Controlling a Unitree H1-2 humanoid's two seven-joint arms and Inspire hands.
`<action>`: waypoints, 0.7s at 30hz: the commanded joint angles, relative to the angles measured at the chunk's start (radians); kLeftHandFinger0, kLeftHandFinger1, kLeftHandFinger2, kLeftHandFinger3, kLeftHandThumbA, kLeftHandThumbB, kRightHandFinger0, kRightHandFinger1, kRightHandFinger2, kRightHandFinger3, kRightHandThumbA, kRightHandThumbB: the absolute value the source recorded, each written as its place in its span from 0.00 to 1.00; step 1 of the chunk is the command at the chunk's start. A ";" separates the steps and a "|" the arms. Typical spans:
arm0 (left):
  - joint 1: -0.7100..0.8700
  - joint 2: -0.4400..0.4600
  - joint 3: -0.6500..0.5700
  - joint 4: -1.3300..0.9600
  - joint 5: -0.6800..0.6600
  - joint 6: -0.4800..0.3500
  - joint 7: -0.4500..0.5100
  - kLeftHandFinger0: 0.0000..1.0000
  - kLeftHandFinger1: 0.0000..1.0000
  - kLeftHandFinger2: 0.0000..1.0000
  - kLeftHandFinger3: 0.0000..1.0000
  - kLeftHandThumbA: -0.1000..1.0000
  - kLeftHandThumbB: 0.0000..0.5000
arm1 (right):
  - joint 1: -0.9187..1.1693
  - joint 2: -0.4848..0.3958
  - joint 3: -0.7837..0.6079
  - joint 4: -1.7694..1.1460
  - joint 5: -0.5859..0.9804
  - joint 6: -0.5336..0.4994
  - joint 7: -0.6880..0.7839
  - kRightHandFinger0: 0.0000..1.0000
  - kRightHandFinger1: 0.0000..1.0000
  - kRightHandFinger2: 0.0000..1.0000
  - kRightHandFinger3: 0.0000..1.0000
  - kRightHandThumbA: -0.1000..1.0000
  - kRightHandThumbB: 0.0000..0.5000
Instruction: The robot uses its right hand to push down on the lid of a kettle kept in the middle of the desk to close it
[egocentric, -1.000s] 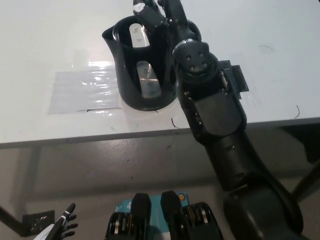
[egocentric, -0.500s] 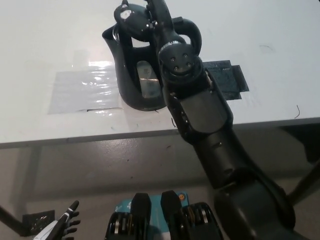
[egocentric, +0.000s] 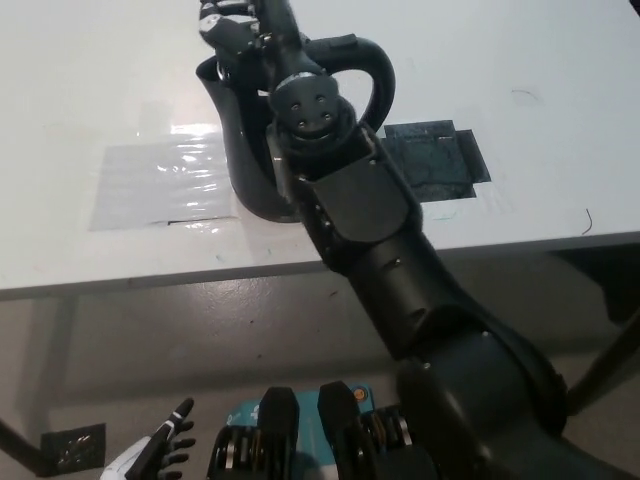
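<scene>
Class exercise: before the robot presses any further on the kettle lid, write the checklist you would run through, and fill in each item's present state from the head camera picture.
1. Right hand over the top of the kettle: ok.
2. Lid fully shut: cannot tell, the hand and forearm hide the opening.
3. Kettle upright on the desk: ok, base flat by the clear plastic sheet.
4. Kettle handle free of the arm: ok, it shows to the arm's right.
5. Left hand out of the way: ok, low at the picture's lower left, below the desk edge, fingers apart.
6. Dark patch clear of the kettle: ok.
</scene>
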 joint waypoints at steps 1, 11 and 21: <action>-0.019 0.003 -0.005 -0.022 0.004 0.024 -0.013 1.00 1.00 1.00 1.00 1.00 0.24 | -0.038 0.044 -0.024 0.084 0.053 -0.085 -0.011 0.80 0.86 0.91 0.86 0.34 0.13; -0.053 -0.009 -0.003 -0.018 -0.007 0.040 -0.018 1.00 1.00 1.00 1.00 1.00 0.23 | -0.024 0.043 -0.062 0.215 0.072 -0.173 -0.028 0.96 0.99 1.00 0.98 0.31 0.04; -0.038 0.005 0.012 -0.033 -0.006 0.033 -0.011 1.00 1.00 1.00 1.00 1.00 0.17 | 0.003 0.014 -0.071 0.253 0.077 -0.204 -0.041 0.84 0.87 0.97 0.95 0.30 0.05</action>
